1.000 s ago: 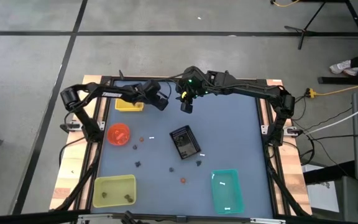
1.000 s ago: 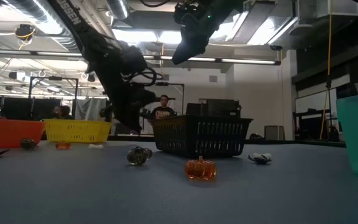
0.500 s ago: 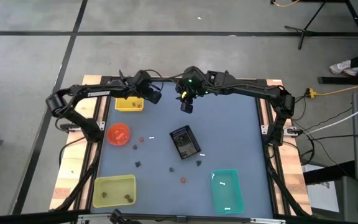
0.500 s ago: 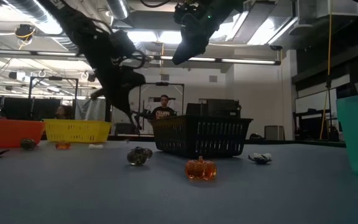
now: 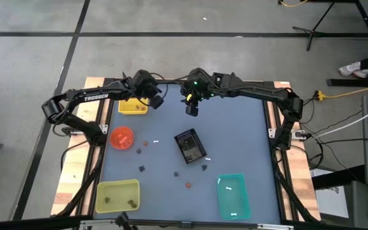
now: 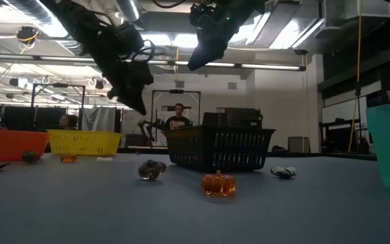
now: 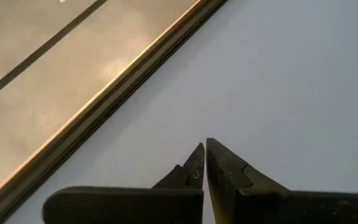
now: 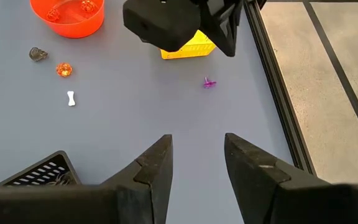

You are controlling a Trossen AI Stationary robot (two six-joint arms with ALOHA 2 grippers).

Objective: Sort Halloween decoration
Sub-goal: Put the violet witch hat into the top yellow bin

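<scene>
The work surface is a grey-blue table on a wooden frame, standing on a concrete floor; the low view shows an open workshop behind it, with a person standing well beyond the far edge.

Left to right in the high view: an orange bowl at the left side, a yellow-green tray at the near left corner, a small yellow basket at the far left, a black basket at mid-table, and a teal bin at near right. The Halloween decoration lies scattered on the table between these containers: a white bone, an orange pumpkin, a dark piece and a purple trinket just beside the yellow basket. Some pieces already lie in the bowl and the trays.

Step in hand, by judgement: between picks. The left gripper is raised over the far left of the table, fingers clenched on nothing. The right gripper hangs high over the far centre, jaws parted and empty.

The next move calls for opening the left gripper, lowering it over one loose trinket, and pinching it narrowly.

Against the earlier frames, the left arm has swung back and upward toward the far edge; the right arm has not moved.
</scene>
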